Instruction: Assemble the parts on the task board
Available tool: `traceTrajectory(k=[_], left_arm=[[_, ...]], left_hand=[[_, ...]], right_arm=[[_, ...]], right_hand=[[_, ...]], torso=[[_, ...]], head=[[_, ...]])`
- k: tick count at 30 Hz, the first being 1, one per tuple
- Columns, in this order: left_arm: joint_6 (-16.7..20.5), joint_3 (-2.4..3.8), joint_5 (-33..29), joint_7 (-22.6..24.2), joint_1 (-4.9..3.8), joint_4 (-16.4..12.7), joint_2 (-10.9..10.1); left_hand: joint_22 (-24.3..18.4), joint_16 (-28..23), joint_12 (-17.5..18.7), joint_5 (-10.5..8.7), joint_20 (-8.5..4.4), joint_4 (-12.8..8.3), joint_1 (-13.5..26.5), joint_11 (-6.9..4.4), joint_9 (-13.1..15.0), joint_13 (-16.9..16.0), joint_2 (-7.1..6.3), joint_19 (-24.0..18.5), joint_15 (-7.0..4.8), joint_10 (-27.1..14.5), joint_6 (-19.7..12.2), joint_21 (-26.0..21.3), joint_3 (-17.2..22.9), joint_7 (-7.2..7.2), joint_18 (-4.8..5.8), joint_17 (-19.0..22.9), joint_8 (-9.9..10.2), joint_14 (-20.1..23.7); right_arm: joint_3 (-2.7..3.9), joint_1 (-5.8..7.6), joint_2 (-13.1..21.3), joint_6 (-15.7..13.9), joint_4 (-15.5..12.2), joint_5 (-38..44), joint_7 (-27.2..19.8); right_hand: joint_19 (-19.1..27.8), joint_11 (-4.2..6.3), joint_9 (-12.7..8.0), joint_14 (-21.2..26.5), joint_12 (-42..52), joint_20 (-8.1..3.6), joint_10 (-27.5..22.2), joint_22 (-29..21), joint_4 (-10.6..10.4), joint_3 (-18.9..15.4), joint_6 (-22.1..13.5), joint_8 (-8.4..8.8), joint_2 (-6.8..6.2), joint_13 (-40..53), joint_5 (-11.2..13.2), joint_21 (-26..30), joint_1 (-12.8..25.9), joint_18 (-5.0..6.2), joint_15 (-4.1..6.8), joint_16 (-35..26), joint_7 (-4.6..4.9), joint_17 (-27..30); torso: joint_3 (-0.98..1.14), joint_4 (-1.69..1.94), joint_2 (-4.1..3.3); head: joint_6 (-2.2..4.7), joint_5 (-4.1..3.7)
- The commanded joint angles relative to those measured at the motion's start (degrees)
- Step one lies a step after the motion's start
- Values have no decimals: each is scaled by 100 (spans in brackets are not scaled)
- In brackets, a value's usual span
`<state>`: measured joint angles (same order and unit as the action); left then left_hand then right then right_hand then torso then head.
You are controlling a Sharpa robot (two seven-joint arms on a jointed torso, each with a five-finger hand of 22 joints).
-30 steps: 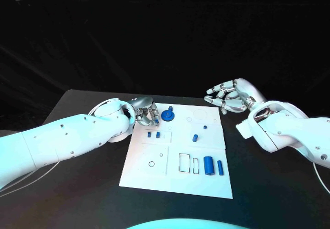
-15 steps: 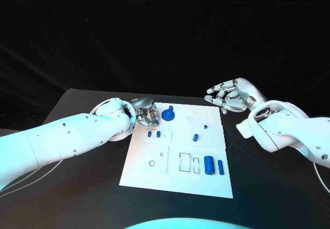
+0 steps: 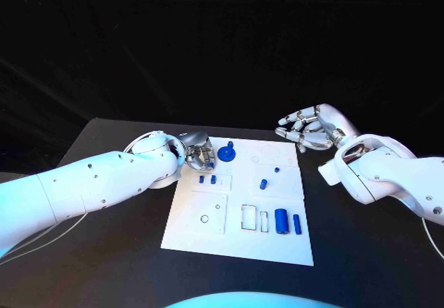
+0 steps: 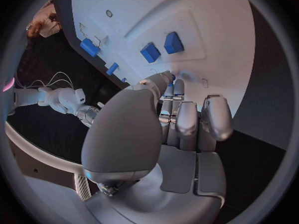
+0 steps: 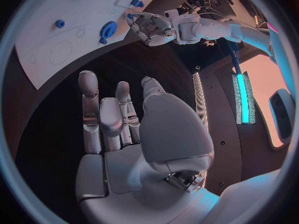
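Two hands sit at the far end of the task board (image 3: 237,204); the left hand (image 3: 197,154) hangs over the board's far left corner with its fingers (image 4: 177,92) drawn close together and pointing down, their tips just above the white surface, and whether they pinch anything I cannot tell; a blue gear (image 3: 226,154) stands just beside those fingers, toward the board's middle, apart from them; two small blue blocks (image 3: 207,180) lie on the board a little nearer the robot than the fingertips, side by side and untouched; further along the board, a short blue peg (image 3: 263,185) lies near its middle, and two blue cylinders (image 3: 287,224) lie side by side near its right edge next to rectangular outlines; the right hand (image 3: 308,128) hovers above the black table (image 3: 111,256) off the board's far right corner, palm facing inward and down, fingers spread and curled, holding nothing.
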<state>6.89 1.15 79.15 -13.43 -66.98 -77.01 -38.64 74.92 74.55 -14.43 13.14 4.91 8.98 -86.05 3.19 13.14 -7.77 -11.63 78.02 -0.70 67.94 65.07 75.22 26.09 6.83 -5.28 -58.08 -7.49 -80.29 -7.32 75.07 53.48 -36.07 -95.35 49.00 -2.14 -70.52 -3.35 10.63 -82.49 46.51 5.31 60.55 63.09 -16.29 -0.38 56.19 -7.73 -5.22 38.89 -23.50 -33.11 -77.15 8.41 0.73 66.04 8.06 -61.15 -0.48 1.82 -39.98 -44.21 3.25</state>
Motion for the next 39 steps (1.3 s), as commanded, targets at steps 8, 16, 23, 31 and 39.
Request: traceTrajectory(k=[8, 16, 23, 31, 39], left_arm=[[-276, 0, 23, -131, -1, -15, 22], [-286, 0, 56, -200, -1, 30, 44], [-283, 0, 63, -228, 4, 69, 77], [-341, 0, 63, -235, 7, 96, 96], [-375, 0, 62, -253, 8, 100, 100]], left_hand=[[248, 9, 38, -4, 1, -26, 61, 4, 3, -9, 14, 35, -2, 54, 62, 31, 2, -5, 98, 14, -16, -42], [250, 19, 40, -5, 1, -26, 63, 3, 2, -10, 16, 37, -3, 57, 63, 33, 1, -5, 99, -6, -15, -48], [252, 26, 45, -6, 0, -26, 69, 4, 0, -10, 12, 38, -3, 57, 59, 35, -2, -5, 99, -21, -10, -53], [234, 9, 105, -5, 0, -31, 107, 19, -46, -15, -22, 18, 5, 56, -52, 9, -16, 20, 93, 20, 89, -43], [225, -11, 155, -3, 7, -38, 123, 38, -98, -25, -48, 5, 18, 73, -166, -8, -10, 57, 90, 73, 197, -32]], right_arm=[[2, -3, -1, 22, -6, 42, -61], [2, -3, -3, 20, -5, 42, -63], [2, -3, -6, 27, 1, 42, -62], [2, -3, -6, 34, 2, 42, -58], [2, -3, -5, 38, 5, 42, -54]], right_hand=[[-53, 19, 8, 8, -33, -9, -28, -1, -4, 21, 16, -33, 19, -13, -37, 15, -13, 88, 26, -17, -14, -18], [-53, 19, 8, 8, -33, -9, -28, -1, -4, 21, 16, -33, 19, -13, -37, 15, -13, 88, 26, -17, -14, -18], [-53, 19, 8, 8, -33, -9, -28, -1, -4, 21, 16, -33, 19, -13, -37, 15, -13, 88, 26, -17, -14, -18], [-53, 19, 8, 8, -33, -9, -28, -1, -4, 21, 16, -33, 19, -13, -37, 15, -13, 88, 26, -17, -14, -18], [-53, 19, 8, 8, -33, -9, -28, -1, -4, 21, 16, -33, 19, -13, -37, 15, -13, 88, 26, -17, -14, -18]], torso=[[0, 2, 4], [1, 7, 3], [1, -1, 1], [3, 4, 1], [3, 2, 5]], head=[[-8, -4], [-2, -2], [5, 3], [14, -6], [16, -4]])
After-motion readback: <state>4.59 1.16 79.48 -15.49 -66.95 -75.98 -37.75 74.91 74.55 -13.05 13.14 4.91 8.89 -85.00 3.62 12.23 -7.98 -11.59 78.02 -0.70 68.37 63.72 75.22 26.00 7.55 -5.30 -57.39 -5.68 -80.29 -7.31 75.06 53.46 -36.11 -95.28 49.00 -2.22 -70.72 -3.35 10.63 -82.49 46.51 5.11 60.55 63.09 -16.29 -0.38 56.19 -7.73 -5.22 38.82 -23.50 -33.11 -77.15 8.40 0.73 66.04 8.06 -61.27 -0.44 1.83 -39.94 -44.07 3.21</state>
